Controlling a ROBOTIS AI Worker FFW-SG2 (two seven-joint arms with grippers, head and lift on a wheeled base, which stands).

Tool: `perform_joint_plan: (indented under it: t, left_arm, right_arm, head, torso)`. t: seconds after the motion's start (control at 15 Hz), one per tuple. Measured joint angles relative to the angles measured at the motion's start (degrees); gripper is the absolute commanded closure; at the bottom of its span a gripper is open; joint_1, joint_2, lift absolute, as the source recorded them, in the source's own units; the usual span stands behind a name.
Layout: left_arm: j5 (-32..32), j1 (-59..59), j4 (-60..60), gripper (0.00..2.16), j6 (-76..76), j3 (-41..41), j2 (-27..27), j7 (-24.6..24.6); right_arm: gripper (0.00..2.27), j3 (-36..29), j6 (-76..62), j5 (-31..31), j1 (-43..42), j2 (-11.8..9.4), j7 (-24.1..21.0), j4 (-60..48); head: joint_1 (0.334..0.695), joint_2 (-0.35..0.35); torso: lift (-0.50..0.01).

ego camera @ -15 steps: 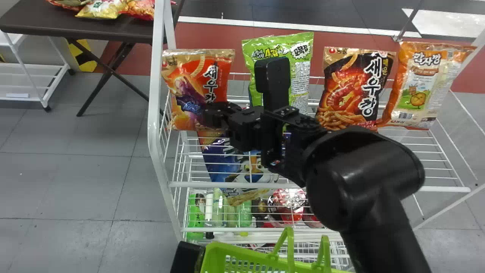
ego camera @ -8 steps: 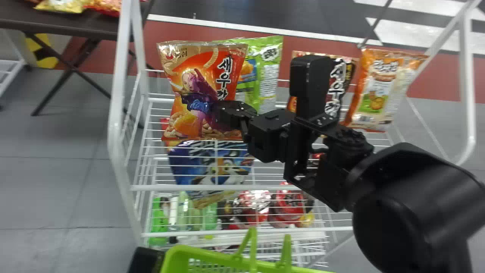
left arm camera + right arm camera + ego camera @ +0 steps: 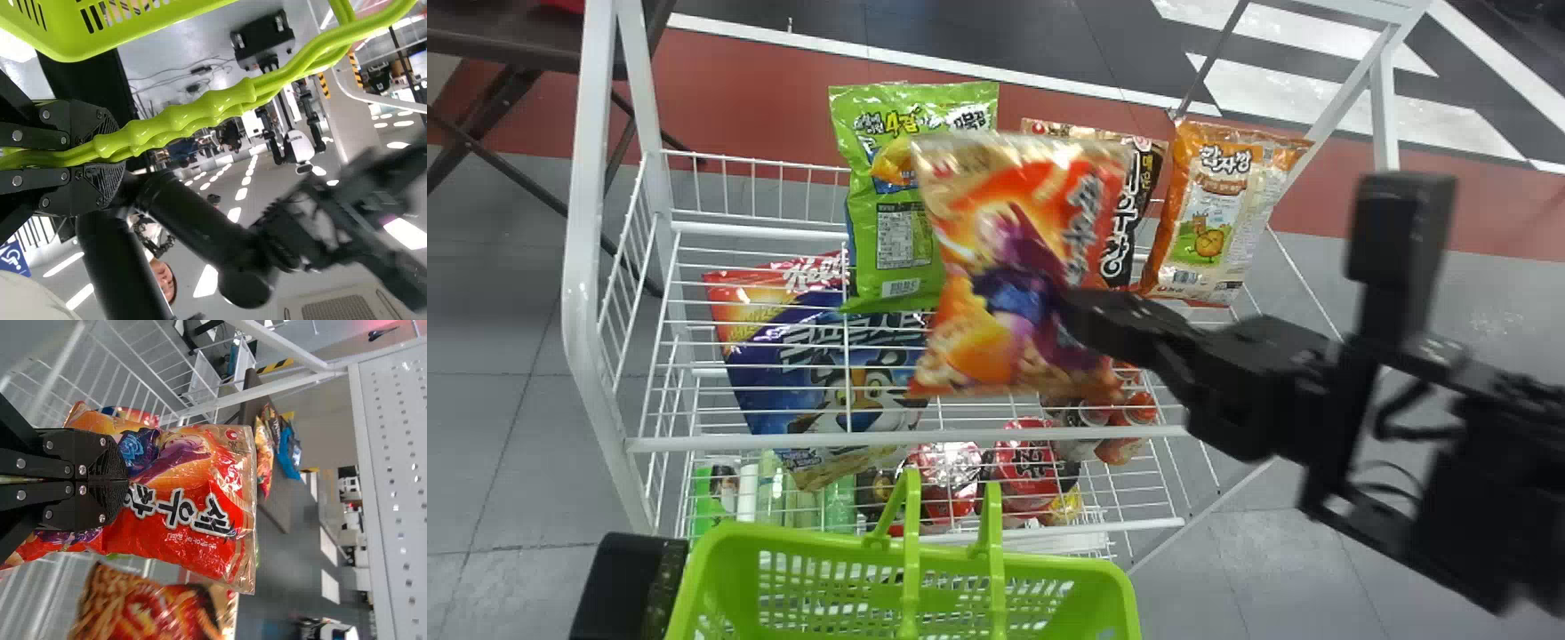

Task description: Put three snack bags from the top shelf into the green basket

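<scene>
Gripper of the right arm (image 3: 1074, 311) is keeping its two fingers together, clamped on the orange-red snack bag (image 3: 996, 258). This bag is hanging upright in the air, higher than the green basket (image 3: 1129, 604) and beyond its far rim. Left gripper (image 3: 112, 155) is closing its fingers around the two handles (image 3: 911, 556), which are rising over the green basket. Left arm (image 3: 624, 582) is showing just beside the green basket, on its left.

Beyond the green basket and above it, three more bags are standing upright on the top shelf (image 3: 756, 233) of the white rack. The green bag (image 3: 889, 213) is standing nearest to the left, the black-orange bag (image 3: 1143, 196) is coming next, partly behind the held one, and the orange-cream bag (image 3: 1209, 213) is standing farthest right. Lower than these, but still higher than the green basket, a blue-red bag (image 3: 800, 356) is leaning behind the shelf wires. Behind the far rim of the green basket, green bottles (image 3: 839, 507) and red packs (image 3: 1027, 467) are resting lower in the rack. Well beyond the green basket, to the left, a dark table (image 3: 507, 36) is standing.
</scene>
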Motion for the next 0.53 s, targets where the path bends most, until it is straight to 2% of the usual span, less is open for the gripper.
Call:
perform_joint_plan:
  t: [0.07,0.27,0.4,0.53]
  left_arm:
    - [0.11,-0.07,0.60,1.40,-0.71,0.35,-0.11,-0.19]
    - [0.41,-0.85,2.89,1.40,-2.73,1.47,-0.33,-0.34]
    - [0.44,-1.81,4.01,1.40,-3.09,1.72,-0.36,-0.52]
    - [0.43,-2.43,4.76,1.40,-4.08,1.74,-0.41,-0.52]
  right_arm:
    - [2.25,-4.58,2.43,-2.88,1.16,0.45,1.45,-0.54]
    - [2.25,-20.91,6.00,-11.69,3.14,4.02,8.04,-1.82]
    - [2.25,-31.44,6.22,-16.52,3.26,4.49,11.79,-1.95]
    - [2.25,-37.58,6.23,-17.81,3.67,4.44,15.53,-1.96]
  head:
    - [0.695,-0.350]
    - [0.695,-0.350]
    - [0.695,-0.350]
    - [0.695,-0.350]
  torso:
    - [-0.045]
    - [-0.045]
    - [-0.045]
    - [-0.045]
